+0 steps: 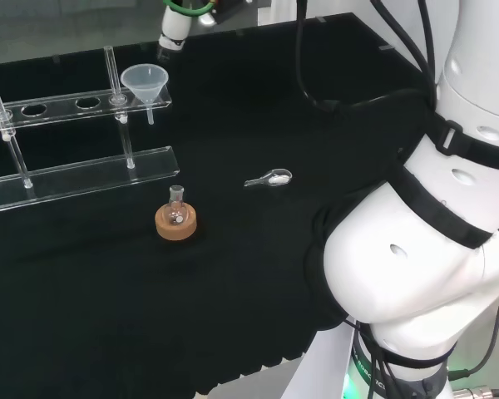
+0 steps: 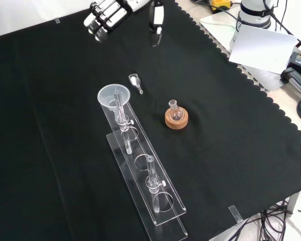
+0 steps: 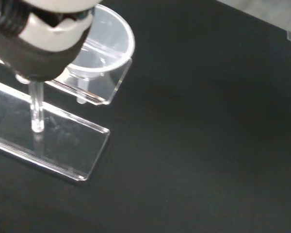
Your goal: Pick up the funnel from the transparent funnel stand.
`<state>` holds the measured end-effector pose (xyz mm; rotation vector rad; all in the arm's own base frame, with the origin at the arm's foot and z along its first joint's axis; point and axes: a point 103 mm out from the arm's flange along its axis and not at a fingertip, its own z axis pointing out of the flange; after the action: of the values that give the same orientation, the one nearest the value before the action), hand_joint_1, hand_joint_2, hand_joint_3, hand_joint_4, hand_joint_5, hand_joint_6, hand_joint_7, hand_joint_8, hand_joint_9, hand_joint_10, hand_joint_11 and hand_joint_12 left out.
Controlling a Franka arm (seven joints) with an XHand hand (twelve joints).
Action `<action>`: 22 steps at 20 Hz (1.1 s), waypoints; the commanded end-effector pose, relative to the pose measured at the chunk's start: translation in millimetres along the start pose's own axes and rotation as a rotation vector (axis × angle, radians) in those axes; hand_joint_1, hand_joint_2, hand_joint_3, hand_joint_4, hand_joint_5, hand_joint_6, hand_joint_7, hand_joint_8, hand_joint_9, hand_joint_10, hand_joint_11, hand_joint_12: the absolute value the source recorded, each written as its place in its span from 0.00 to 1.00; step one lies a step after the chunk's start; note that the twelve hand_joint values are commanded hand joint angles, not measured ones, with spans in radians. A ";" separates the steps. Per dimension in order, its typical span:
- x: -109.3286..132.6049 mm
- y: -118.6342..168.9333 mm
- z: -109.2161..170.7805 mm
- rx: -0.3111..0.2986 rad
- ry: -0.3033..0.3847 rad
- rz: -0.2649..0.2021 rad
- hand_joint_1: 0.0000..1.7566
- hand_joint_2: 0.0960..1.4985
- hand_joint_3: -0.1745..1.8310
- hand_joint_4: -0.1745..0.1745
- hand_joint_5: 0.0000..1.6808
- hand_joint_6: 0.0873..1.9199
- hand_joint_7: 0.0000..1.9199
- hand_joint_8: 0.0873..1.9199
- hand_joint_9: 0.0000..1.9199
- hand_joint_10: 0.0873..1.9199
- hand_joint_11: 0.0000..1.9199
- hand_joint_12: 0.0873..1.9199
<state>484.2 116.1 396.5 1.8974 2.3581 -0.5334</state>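
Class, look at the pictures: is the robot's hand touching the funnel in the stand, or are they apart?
Apart. The front view shows the hand at the top edge, with bare black cloth between it and the funnel seated in the clear stand.

arm (image 1: 416, 258): glossy white rounded links | black bands and cables | hand (image 2: 108, 14): black and white fingers
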 end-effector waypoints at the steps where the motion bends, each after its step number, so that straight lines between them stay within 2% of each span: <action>1: -3.9 25.7 27.5 0.100 -0.046 0.046 0.49 0.34 0.08 0.44 0.00 0.00 0.00 0.00 0.00 0.00 0.00 0.77; 7: -6.6 44.6 41.0 0.152 -0.018 0.060 0.45 0.34 0.08 0.44 0.00 0.00 0.00 0.00 0.00 0.00 0.00 0.71; 9: -6.9 51.0 45.0 0.159 -0.005 0.078 0.45 0.34 0.08 0.44 0.00 0.00 0.00 0.00 0.00 0.00 0.00 0.70; 13: -6.1 64.8 51.1 0.200 0.041 0.092 0.43 0.34 0.08 0.45 0.00 0.00 0.00 0.00 0.00 0.00 0.00 0.69; 17: 6.4 71.6 51.9 0.216 0.052 0.055 0.43 0.35 0.08 0.44 0.00 0.00 0.00 0.00 0.00 0.00 0.00 0.68; 22: 20.1 76.8 52.1 0.253 0.028 0.015 0.43 0.35 0.08 0.41 0.00 0.00 0.00 0.00 0.00 0.00 0.00 0.67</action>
<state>545.2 125.5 327.9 2.0536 2.3666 -0.7982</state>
